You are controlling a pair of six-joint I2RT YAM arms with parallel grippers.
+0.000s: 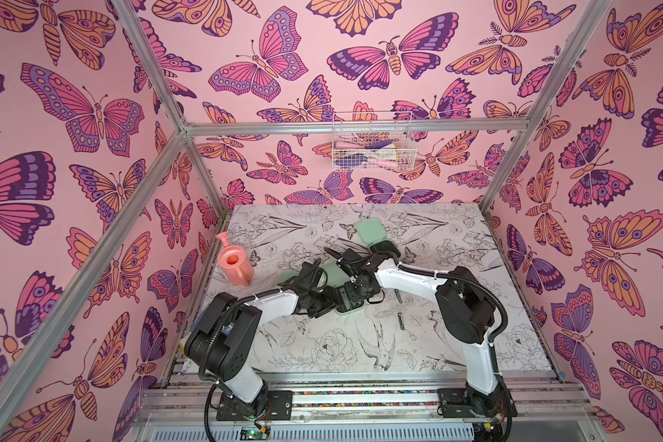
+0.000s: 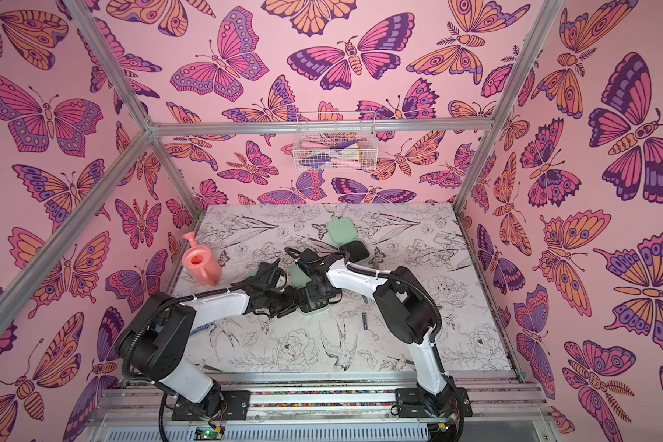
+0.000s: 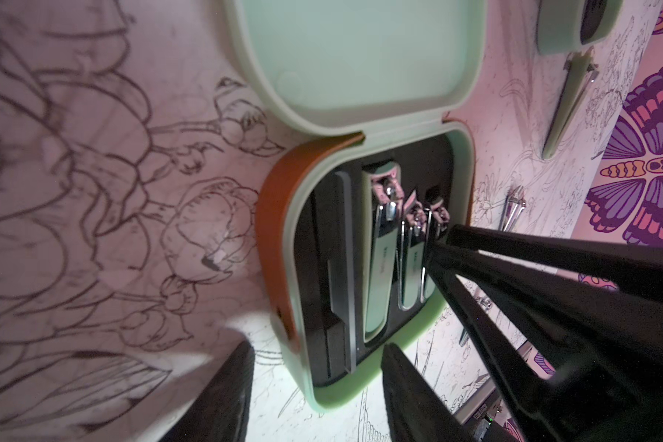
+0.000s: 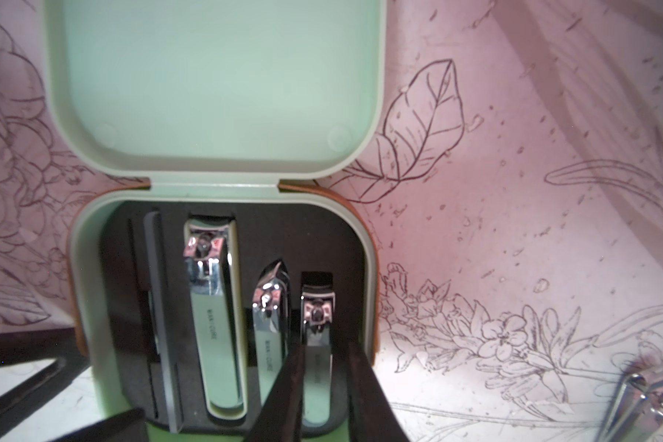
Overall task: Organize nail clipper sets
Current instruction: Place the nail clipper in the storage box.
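A: Straddling what, the right claw (image 4: 324,348)?
B: The small clipper (image 4: 316,306), slotted in the open case (image 4: 83,275) right of the can (image 1: 235,264). Jaws narrow; whether they pinch it, I can't tell.
A: And the left claw (image 3: 318,352)?
B: Half spread about that case's corner; gripping or not, can't tell.
A: Other sets?
B: A second case (image 1: 370,231) lies open farther right of the can, behind; a tool (image 1: 400,320) well right of it.

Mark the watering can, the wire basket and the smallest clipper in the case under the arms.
watering can (image 1: 243,273), in a top view, side of body.
wire basket (image 1: 336,134), in a top view, its end wall.
smallest clipper (image 4: 317,359), right wrist view, its lever.
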